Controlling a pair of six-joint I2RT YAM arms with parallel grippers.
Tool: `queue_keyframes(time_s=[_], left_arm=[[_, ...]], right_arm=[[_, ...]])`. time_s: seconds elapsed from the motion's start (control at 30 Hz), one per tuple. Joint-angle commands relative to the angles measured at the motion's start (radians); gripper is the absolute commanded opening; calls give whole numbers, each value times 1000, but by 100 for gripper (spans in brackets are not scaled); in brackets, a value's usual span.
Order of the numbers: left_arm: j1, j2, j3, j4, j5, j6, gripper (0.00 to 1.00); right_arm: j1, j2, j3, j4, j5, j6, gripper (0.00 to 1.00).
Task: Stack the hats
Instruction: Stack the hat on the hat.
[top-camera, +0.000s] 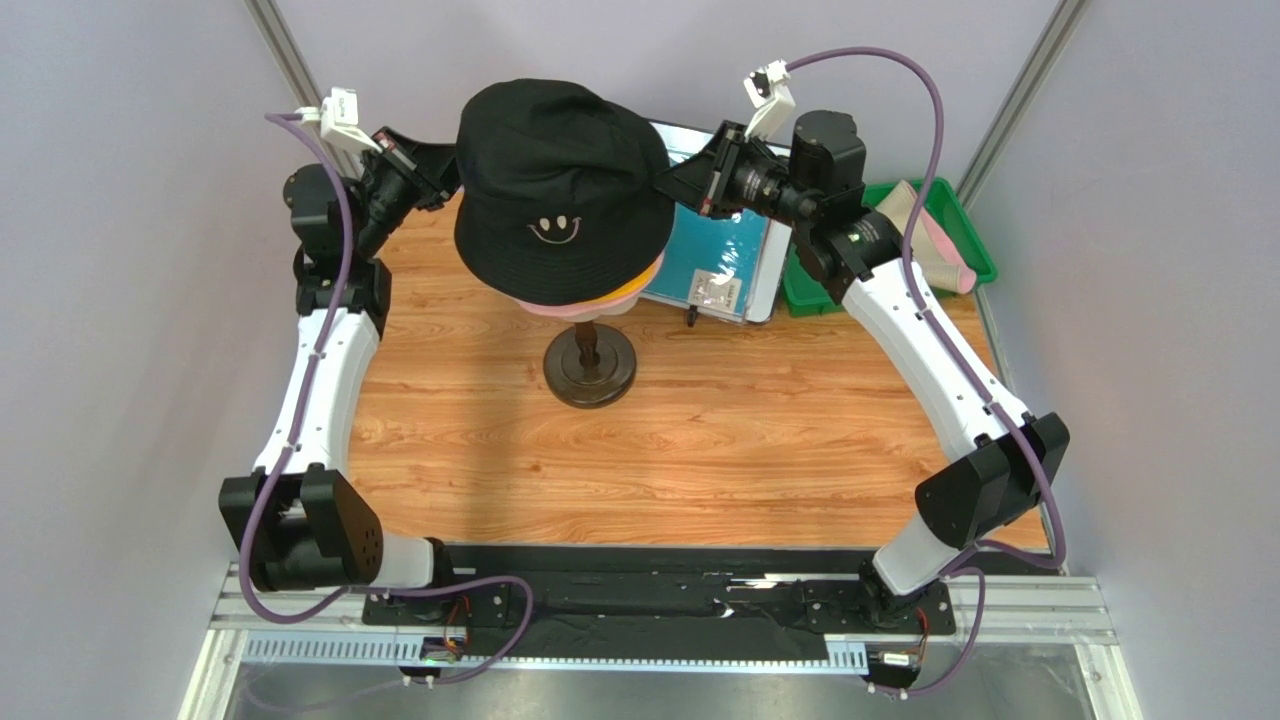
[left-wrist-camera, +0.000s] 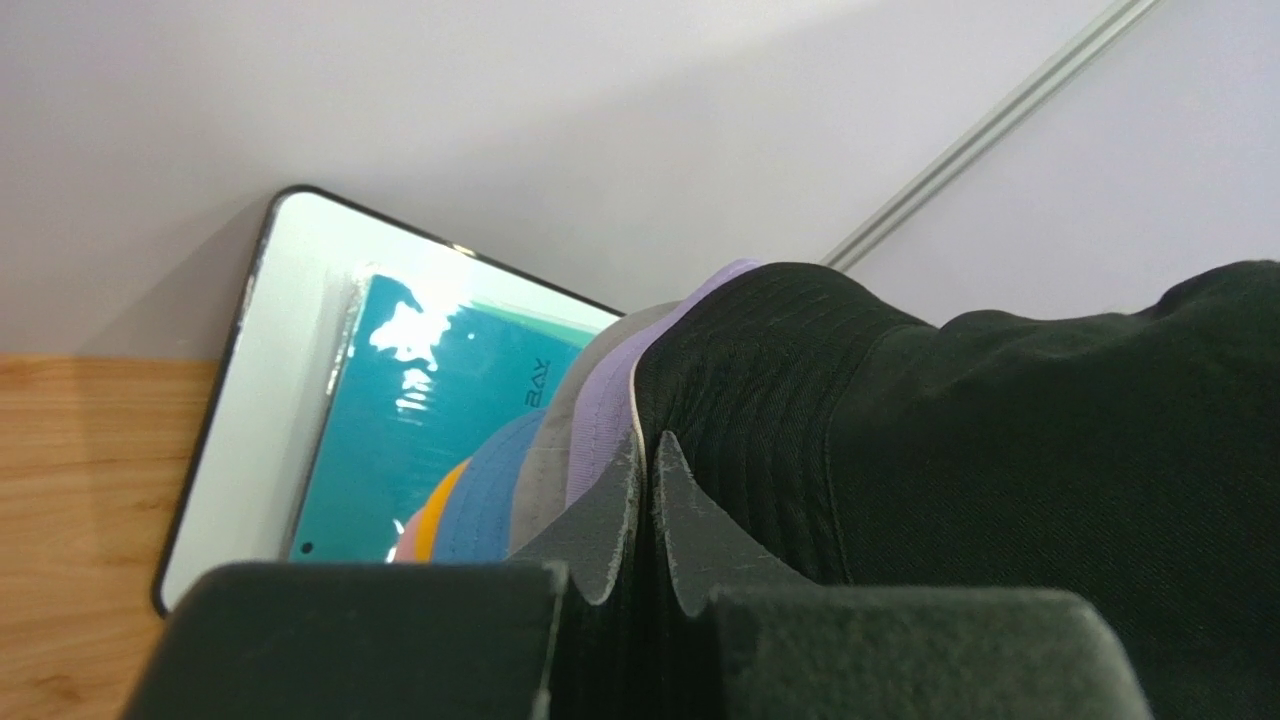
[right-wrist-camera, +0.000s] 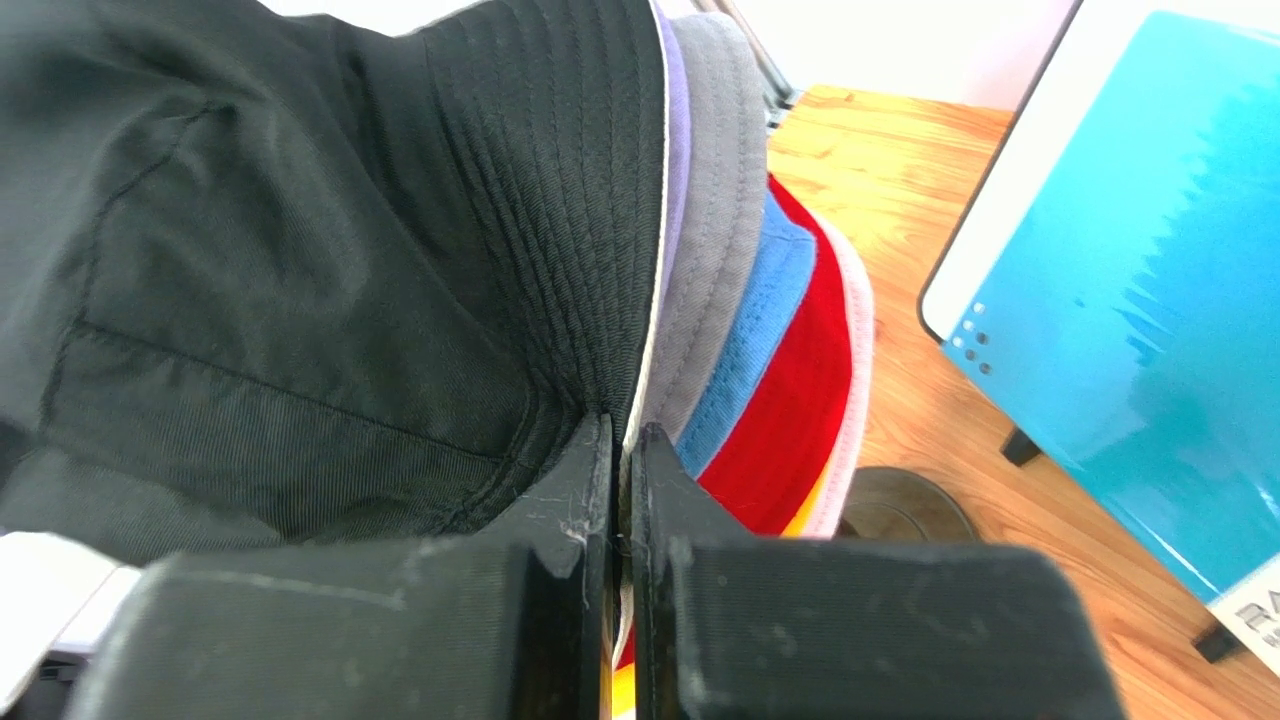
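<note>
A black hat (top-camera: 556, 165) with a white smiley tops a stack of hats on a stand. Orange and pink brims (top-camera: 643, 282) peek out below it. My left gripper (top-camera: 445, 170) is shut on the black hat's left brim (left-wrist-camera: 751, 390); its fingertips (left-wrist-camera: 609, 503) pinch the cloth. Beside them show lavender (left-wrist-camera: 616, 405), grey, blue (left-wrist-camera: 489, 503) and orange brims. My right gripper (top-camera: 679, 177) is shut on the right brim (right-wrist-camera: 556, 195), with the cloth edge running between its closed jaws. Lavender, grey (right-wrist-camera: 714, 225), blue, red (right-wrist-camera: 781, 405), yellow and pink brims lie under it.
The stand's dark round base (top-camera: 589, 369) sits on the wooden table (top-camera: 751, 435). A teal sheet in a white frame (top-camera: 718, 248) stands behind the stack. A green bin (top-camera: 962, 225) holding beige and pink cloth is at the back right. Grey walls close in on both sides.
</note>
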Motion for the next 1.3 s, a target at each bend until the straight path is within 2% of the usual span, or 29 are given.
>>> queue_keyframes(time_s=[0.0, 0.33, 0.57, 0.7, 0.77, 0.8, 0.87, 0.97, 1.07, 1.2, 1.27], left_arm=[[19, 27, -87, -216, -119, 147, 0], [0, -4, -185, -235, -202, 224, 0], [-70, -24, -219, -201, -249, 281, 0], [-79, -73, -231, -181, -255, 314, 0], [-84, -93, -236, -178, -265, 333, 0], [-84, -105, -239, -180, -277, 351, 0], [-86, -108, -239, -186, -279, 365, 0], [-89, -110, -248, -175, -271, 376, 0], [-116, -110, -248, -177, -280, 397, 0], [-132, -119, -262, -164, -291, 420, 0], [-141, -124, -264, -164, -294, 428, 0]], right_arm=[[-4, -31, -36, 38, -41, 57, 0], [-4, -24, -120, 170, -47, 149, 0], [-2, -33, -199, 404, -144, 276, 2], [-4, -42, -222, 500, -210, 338, 15], [-4, -56, -239, 538, -222, 355, 27], [-4, -63, -243, 544, -222, 355, 36], [-4, -74, -251, 531, -213, 339, 41], [-2, -89, -243, 478, -190, 304, 41], [-2, -94, -254, 474, -195, 296, 37], [-2, -88, -248, 463, -203, 296, 21], [-2, -74, -236, 425, -201, 287, 20]])
